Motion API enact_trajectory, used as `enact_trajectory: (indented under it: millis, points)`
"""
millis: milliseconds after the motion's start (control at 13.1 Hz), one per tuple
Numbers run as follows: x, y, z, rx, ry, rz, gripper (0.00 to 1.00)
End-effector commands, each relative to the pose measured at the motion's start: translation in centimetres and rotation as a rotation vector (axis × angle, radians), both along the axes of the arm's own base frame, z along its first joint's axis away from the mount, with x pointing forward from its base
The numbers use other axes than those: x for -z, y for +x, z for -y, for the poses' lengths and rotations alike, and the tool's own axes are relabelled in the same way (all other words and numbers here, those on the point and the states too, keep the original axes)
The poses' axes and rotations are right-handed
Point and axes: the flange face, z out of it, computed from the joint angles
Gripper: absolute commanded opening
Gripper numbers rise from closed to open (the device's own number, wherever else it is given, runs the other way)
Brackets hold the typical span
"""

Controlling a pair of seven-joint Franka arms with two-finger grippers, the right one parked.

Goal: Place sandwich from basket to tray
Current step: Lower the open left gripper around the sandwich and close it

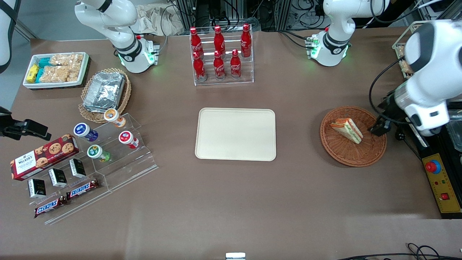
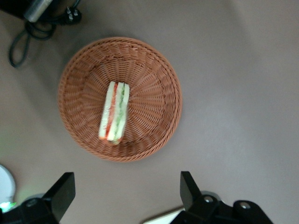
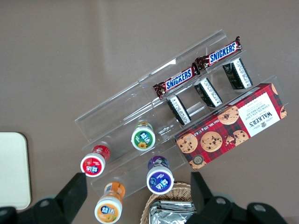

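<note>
Front view shows the sandwich (image 1: 347,130) lying in the basket (image 1: 371,153), toward the working arm's end of the table. It rests on the basket's floor, its layered cut face showing red, orange and green between white bread. The basket sits on the brown table (image 1: 231,202), well apart from the tray (image 1: 235,134), which lies flat near the table's middle with nothing on it.

The gripper (image 1: 379,127) hangs above the basket's rim on the side away from the tray, not touching the sandwich. In the left wrist view the gripper (image 2: 126,192) has its two fingers (image 2: 62,190) spread wide, with nothing between them; the sandwich (image 2: 114,112) and basket (image 2: 159,79) lie below, clear of both tips.

Farther from the front camera than the tray stands a clear rack of red cola bottles (image 1: 221,50). Toward the parked arm's end are a stepped clear stand (image 1: 122,159) holding small capped bottles, Snickers bars (image 1: 83,189) and a Walkers cookie box (image 1: 43,156). Farther from the camera than that stand, foil trays (image 1: 104,90) are stacked in a paler basket, and a white bin of snacks (image 1: 57,69) sits beside them.
</note>
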Motion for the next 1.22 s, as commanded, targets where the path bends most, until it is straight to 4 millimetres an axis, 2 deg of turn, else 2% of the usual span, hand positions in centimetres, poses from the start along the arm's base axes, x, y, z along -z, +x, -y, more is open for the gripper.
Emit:
enact_trajectory:
  millis: [0, 305, 533, 686, 1143]
  points:
    - [4.4, -4.0, -0.6, -0.115, 0.002, 0.066, 1.00]
    - [7.8, -5.0, -0.8, -0.124, 0.007, 0.056, 1.00]
    - [12.0, -7.0, -1.1, -0.123, 0.001, 0.081, 1.00]
    - [14.1, -7.9, -1.6, -0.123, 0.000, 0.095, 1.00]
    - [19.1, -10.5, -2.0, -0.052, 0.037, 0.079, 1.00]
